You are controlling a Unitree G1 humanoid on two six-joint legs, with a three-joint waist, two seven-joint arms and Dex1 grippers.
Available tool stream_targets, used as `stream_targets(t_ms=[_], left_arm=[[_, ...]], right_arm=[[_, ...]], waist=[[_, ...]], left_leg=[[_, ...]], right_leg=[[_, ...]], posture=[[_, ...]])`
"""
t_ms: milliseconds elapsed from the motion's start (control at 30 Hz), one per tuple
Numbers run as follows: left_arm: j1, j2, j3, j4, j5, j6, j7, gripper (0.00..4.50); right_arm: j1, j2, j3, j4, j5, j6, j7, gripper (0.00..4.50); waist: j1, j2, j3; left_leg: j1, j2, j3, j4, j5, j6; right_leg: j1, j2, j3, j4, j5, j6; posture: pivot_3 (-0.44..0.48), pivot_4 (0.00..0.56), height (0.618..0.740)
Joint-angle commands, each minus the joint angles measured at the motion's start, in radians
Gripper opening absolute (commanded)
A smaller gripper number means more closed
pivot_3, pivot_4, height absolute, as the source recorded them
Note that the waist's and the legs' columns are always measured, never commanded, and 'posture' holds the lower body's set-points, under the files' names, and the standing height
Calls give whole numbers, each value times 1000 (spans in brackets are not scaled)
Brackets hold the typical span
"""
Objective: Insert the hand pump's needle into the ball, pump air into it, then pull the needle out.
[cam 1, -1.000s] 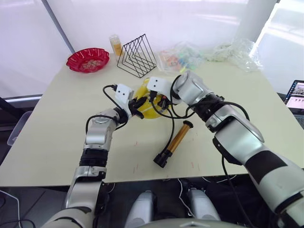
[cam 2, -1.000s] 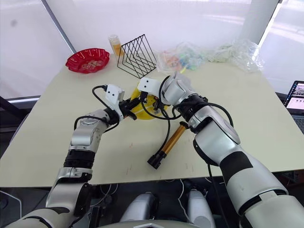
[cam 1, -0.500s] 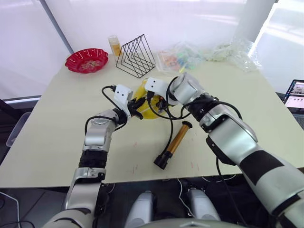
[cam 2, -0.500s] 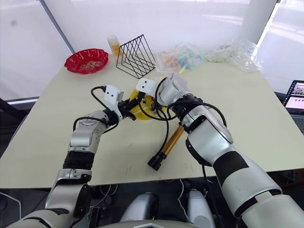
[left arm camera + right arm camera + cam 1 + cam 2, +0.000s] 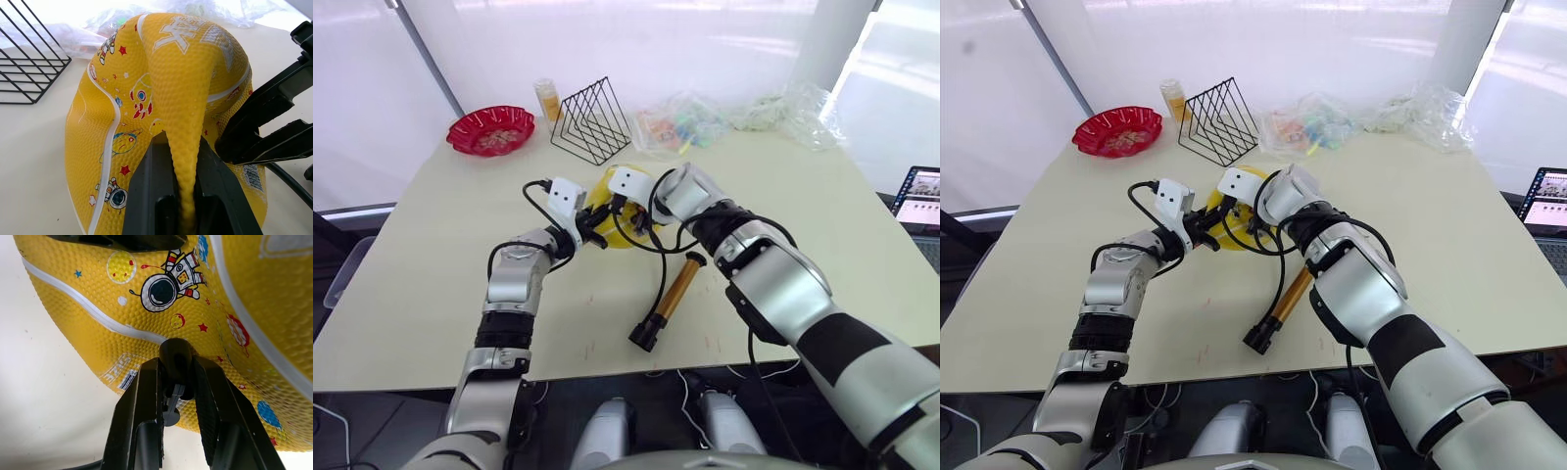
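Deflated, folded yellow ball (image 5: 195, 83) near the middle of the table (image 5: 431, 255), somewhat toward the far edge, just in front of the black wire rack (image 5: 592, 119). Pinched along a raised crease by the left gripper (image 5: 185, 196), both black fingers (image 5: 151, 191) clamped against the rubber with the fold squeezed between them. White seam lines and small printed cartoon stickers, astronauts and stars among them, across the pebbled skin.

From the opposite side, right gripper (image 5: 177, 396) clenched on the small black fitting of the needle (image 5: 176, 360), the fitting pressed flush against the ball's surface beside a printed label; metal tip itself hidden, so depth of insertion impossible to tell. Fingertips (image 5: 146, 387) touching or nearly touching the rubber.

Hand pump (image 5: 670, 298) flat on the table nearer the front edge, well apart from both grippers, gold tube running diagonally with one black cap toward the front edge and the other end pointing back toward the ball. Thin black hose (image 5: 664, 264) looping from the pump up to the right gripper.

Red bowl (image 5: 491, 129) at the far left corner, a small bottle with an orange label (image 5: 547, 98) just beside the rack, and crumpled clear plastic bags (image 5: 783, 106) along the far edge toward the right corner. Part of a laptop screen (image 5: 920, 191) beyond the right edge.
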Motion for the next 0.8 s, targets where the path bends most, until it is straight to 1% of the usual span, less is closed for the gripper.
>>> stream_targets(t_ms=[33, 67, 100, 167, 200, 367, 467, 533, 600, 667, 733, 800], left_arm=[[28, -32, -73, 21, -5, 35, -38, 0], [26, -31, -73, 25, -4, 32, -39, 0], [23, -29, -71, 33, -2, 29, -40, 0], [18, -26, -69, 45, 0, 24, -42, 0], [13, -23, -67, 55, 3, 19, -42, 0], [-16, -14, -56, 120, 14, -9, -38, 0], [-25, -11, -58, 141, 17, -23, -43, 0], [-30, -9, -60, 152, 18, -32, -45, 0], [-36, -7, -63, 165, 20, -41, -49, 0], [-41, -5, -65, 174, 22, -48, -54, 0], [-44, -4, -66, 180, 23, -53, -58, 0], [-48, -2, -69, 188, 24, -58, -65, 0]], right_arm=[[13, 33, -18, -12, 18, -21, 9, 882], [12, 25, -22, -19, 19, -14, 15, 1401], [13, 12, -25, -34, 20, -4, 25, 1675], [17, -5, -26, -56, 19, 10, 43, 2468], [22, -16, -24, -74, 18, 21, 55, 2783], [73, -87, -13, -228, 30, 105, 130, 2783], [120, -139, -21, -372, 45, 153, 152, 2783], [162, -179, -29, -487, 58, 195, 169, 2783], [225, -231, -41, -647, 80, 239, 186, 2783], [287, -278, -46, -787, 97, 244, 192, 2783], [333, -308, -48, -886, 119, 253, 195, 2783], [407, -350, -73, -1022, 152, 273, 199, 2783]], waist=[[-4, 0, 0], [-5, 0, 0], [-4, 0, 0], [-3, 0, 0], [-3, 0, 0], [10, 1, 1], [15, 1, 1], [20, 1, 2], [21, 1, 2], [23, 1, 2], [22, 1, 2], [24, 1, 2]], left_leg=[[0, 0, 0, 0, 0, 0], [0, 0, 0, 0, 0, 0], [0, 0, 0, 0, 0, 0], [-1, 0, -1, 0, 0, 0], [-1, 0, -1, 0, 0, 0], [-2, 0, -1, 0, 0, 0], [-3, -1, -2, 0, 0, 0], [-4, -1, -3, 0, 1, -2], [-6, -1, -4, 0, 2, -3], [-6, -2, -5, 0, 2, -3], [-6, -1, -5, 0, 2, -3], [-6, -1, -5, 0, 2, -3]], right_leg=[[0, 0, 0, 0, 0, 0], [0, 0, 0, 0, 0, 0], [0, 0, 0, 0, 0, 0], [0, 0, 0, 0, 0, 0], [0, 0, -1, 0, 0, 0], [0, 0, -1, 0, 0, 0], [0, -1, -2, -1, 0, -1], [-1, -1, -3, -1, 0, 0], [-1, -2, -5, -2, 0, 0], [-1, -2, -6, -2, 0, 0], [-1, -2, -7, -3, -1, 3], [-1, -2, -6, -2, -2, 3]], posture=[[0, 150, 737], [0, 150, 737], [0, 150, 737], [0, 150, 737], [0, 150, 737], [0, 150, 737], [0, 150, 737], [0, 150, 737], [0, 150, 737], [0, 150, 737], [0, 150, 737], [0, 150, 737]])
